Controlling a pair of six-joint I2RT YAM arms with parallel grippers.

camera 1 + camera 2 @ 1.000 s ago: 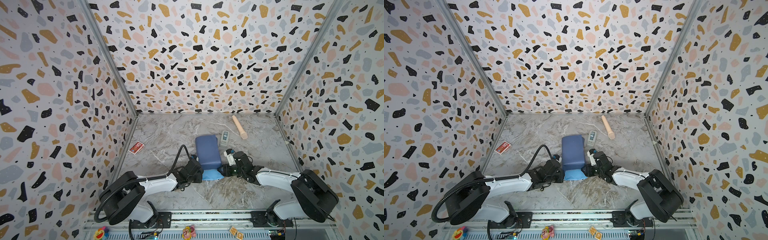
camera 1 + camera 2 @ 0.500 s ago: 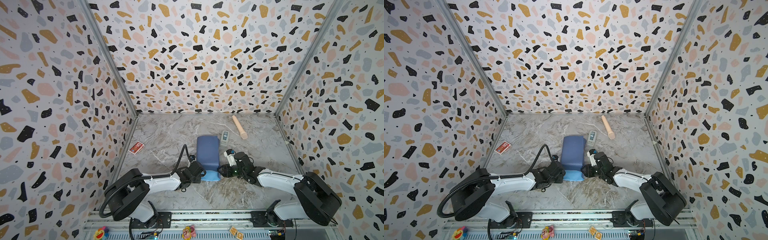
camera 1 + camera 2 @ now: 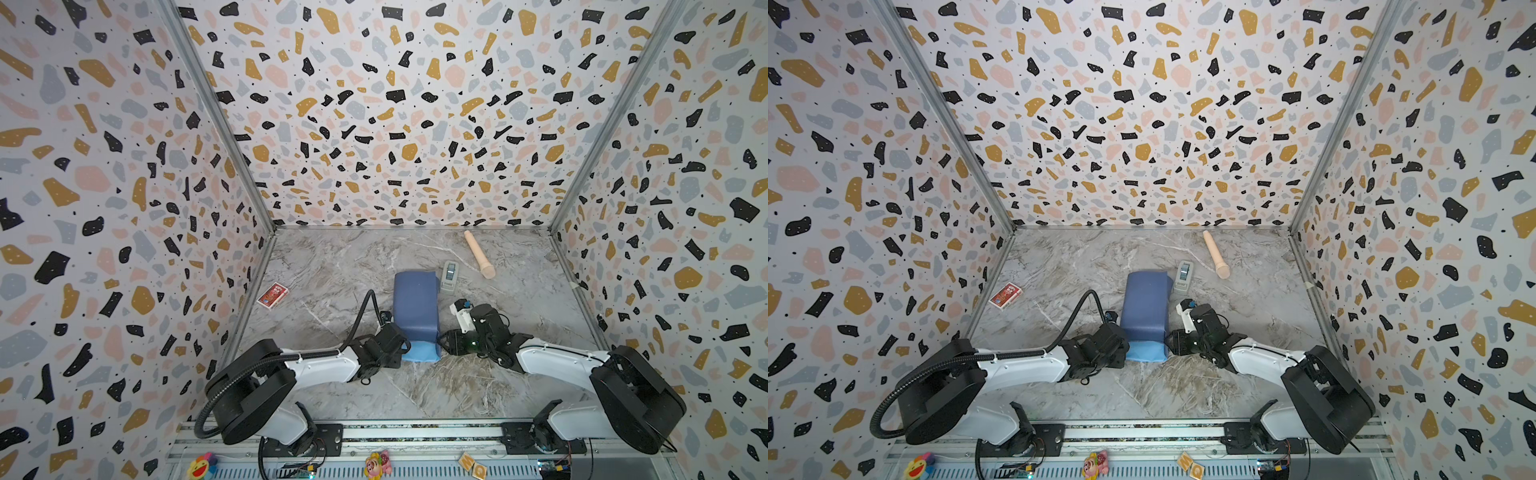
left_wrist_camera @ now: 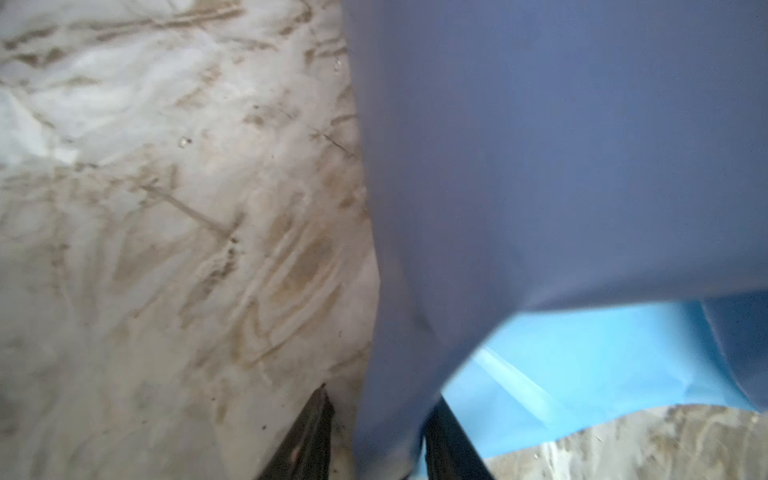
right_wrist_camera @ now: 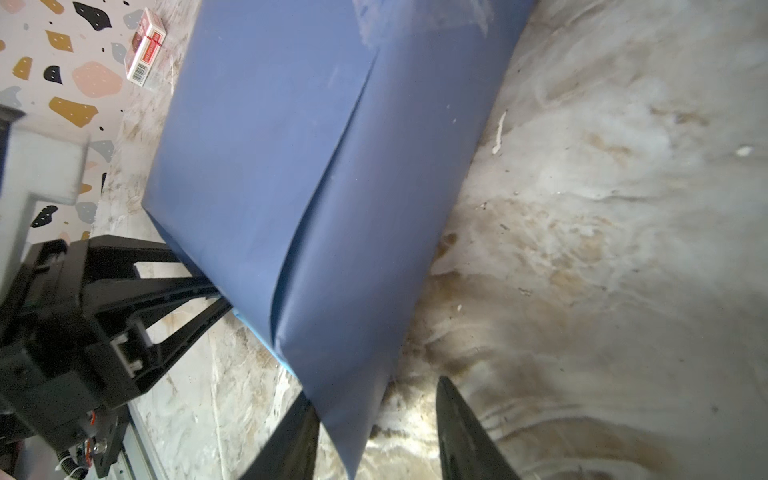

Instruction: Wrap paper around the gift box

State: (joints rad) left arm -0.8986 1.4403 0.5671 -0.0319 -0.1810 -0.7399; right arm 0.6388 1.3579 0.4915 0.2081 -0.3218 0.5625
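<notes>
Hands both stand spread, pinching nothing: the left hand point(image 3: 404, 348) straddles one near corner of the paper point(image 3: 415, 303), the right hand point(image 3: 443, 343) the other. The paper lies as a dark-blue bundle mid-bench point(image 3: 332, 266), its light-blue face showing at the near end; the box is hidden. A card pack point(image 3: 272, 295) lies well left, a dispenser point(image 3: 449, 274) near the paper's far end.

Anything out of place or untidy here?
The paper is only loosely wrapped: its overlap seam gapes open, and a light-blue flap pokes out uncovered at the near end. Nothing looks spilled or torn.
</notes>
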